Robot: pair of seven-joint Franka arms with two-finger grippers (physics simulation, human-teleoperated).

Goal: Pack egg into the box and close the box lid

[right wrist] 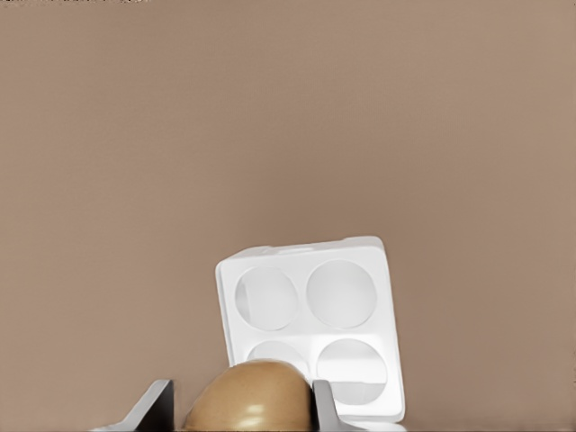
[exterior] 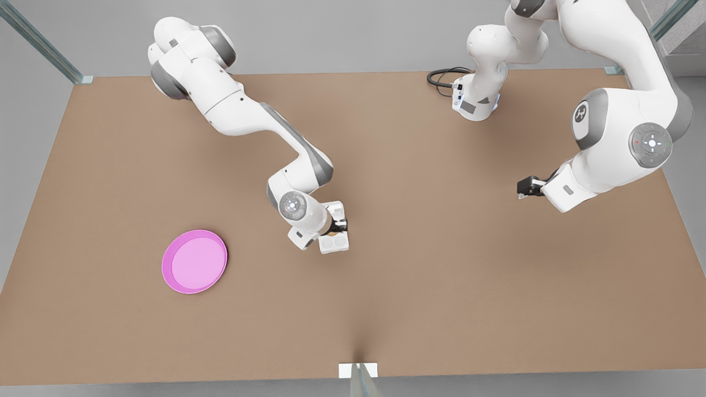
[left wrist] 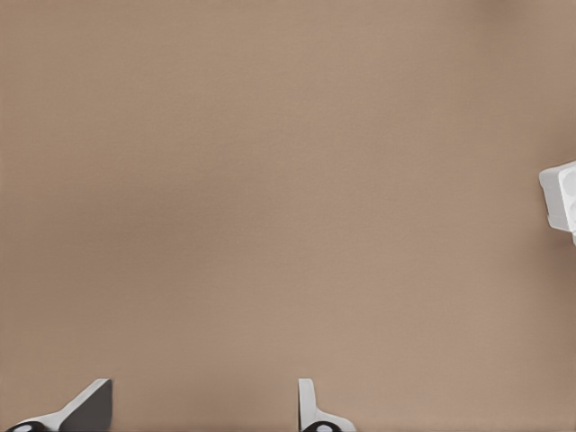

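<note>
The white box (exterior: 335,243) lies on the brown table near the middle, its tray (right wrist: 310,315) open with four empty round cups. My right gripper (exterior: 337,225) hangs right over the tray, shut on the tan-brown egg (right wrist: 256,396), which sits between its fingers (right wrist: 153,405) above the cups next to the lid. The box lid (exterior: 336,210) is the white flap behind the tray, partly hidden by that gripper. Over bare table at the front view's right, my left gripper (exterior: 521,190) waits open, with nothing between its fingertips (left wrist: 90,400).
A round pink plate (exterior: 194,261) lies empty at the front view's left. A black cable (exterior: 441,77) loops by the far arm base. A white corner (left wrist: 562,193) pokes into the left wrist view; what it belongs to is unclear.
</note>
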